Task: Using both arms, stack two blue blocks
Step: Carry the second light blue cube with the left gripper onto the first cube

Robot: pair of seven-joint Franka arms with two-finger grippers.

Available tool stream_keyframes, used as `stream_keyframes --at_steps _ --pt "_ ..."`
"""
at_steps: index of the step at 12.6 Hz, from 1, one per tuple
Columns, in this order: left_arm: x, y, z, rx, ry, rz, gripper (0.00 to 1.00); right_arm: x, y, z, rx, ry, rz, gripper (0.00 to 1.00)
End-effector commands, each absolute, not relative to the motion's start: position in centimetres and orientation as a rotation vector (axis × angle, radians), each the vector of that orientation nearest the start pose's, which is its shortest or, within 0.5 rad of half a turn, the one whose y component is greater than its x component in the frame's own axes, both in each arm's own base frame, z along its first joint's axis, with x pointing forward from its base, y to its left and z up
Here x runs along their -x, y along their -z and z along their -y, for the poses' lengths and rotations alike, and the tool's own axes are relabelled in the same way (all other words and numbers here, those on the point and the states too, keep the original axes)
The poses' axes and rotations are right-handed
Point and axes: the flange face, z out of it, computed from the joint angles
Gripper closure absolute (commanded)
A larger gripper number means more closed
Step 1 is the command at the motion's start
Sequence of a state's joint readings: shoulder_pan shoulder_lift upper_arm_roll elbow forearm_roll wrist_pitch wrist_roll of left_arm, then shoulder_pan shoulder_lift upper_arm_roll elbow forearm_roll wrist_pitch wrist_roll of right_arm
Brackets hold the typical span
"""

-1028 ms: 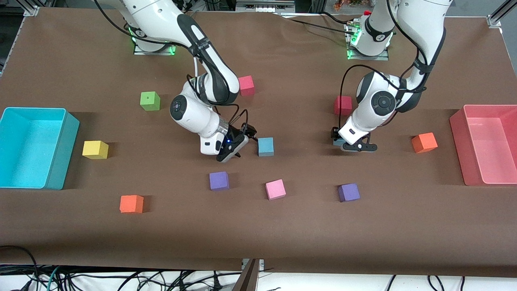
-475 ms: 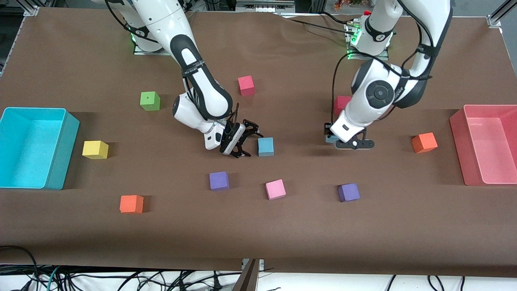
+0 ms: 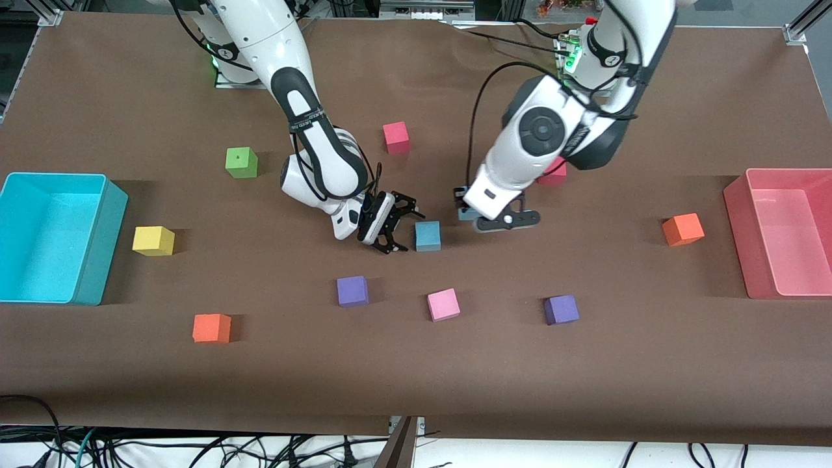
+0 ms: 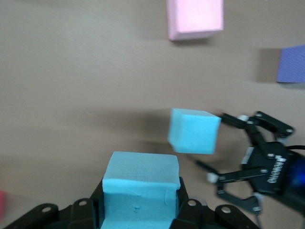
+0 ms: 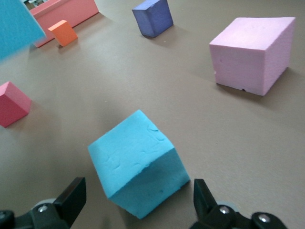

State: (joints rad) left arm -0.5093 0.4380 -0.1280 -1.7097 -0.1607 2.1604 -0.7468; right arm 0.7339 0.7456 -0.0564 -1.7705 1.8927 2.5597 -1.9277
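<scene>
left gripper clamped on carried blue block above counter; right gripper spread beside resting blue block.

The left arm reaches from its base toward the table's middle, wrist bent down, its left gripper up in the air with both fingers clamped on a blue block. The right arm folds down at the elbow, and its right gripper sits low with its 2 fingers spread wide.
</scene>
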Motion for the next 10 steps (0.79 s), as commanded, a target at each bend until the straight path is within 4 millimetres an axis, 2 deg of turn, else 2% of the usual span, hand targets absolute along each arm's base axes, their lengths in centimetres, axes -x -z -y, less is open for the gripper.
stream_keyframes --at_steps 1,3,6,10 --pt "-55.0 -31.9 45.1 3.272 -0.194 0.435 1.00 -50.8 -12.8 -39.1 2.033 0.749 1.060 0.00" --pt "-55.2 -30.2 46.5 3.256 -0.183 0.449 1.00 -50.8 -12.8 -39.1 2.021 0.754 1.071 0.00" --pt "-55.7 -28.1 46.9 3.241 -0.178 0.448 1.00 -51.1 -12.7 -38.8 2.023 0.758 1.070 0.00" --pt "-56.1 -27.6 47.3 3.237 -0.161 0.446 1.00 -51.1 -12.6 -38.7 2.025 0.757 1.069 0.00"
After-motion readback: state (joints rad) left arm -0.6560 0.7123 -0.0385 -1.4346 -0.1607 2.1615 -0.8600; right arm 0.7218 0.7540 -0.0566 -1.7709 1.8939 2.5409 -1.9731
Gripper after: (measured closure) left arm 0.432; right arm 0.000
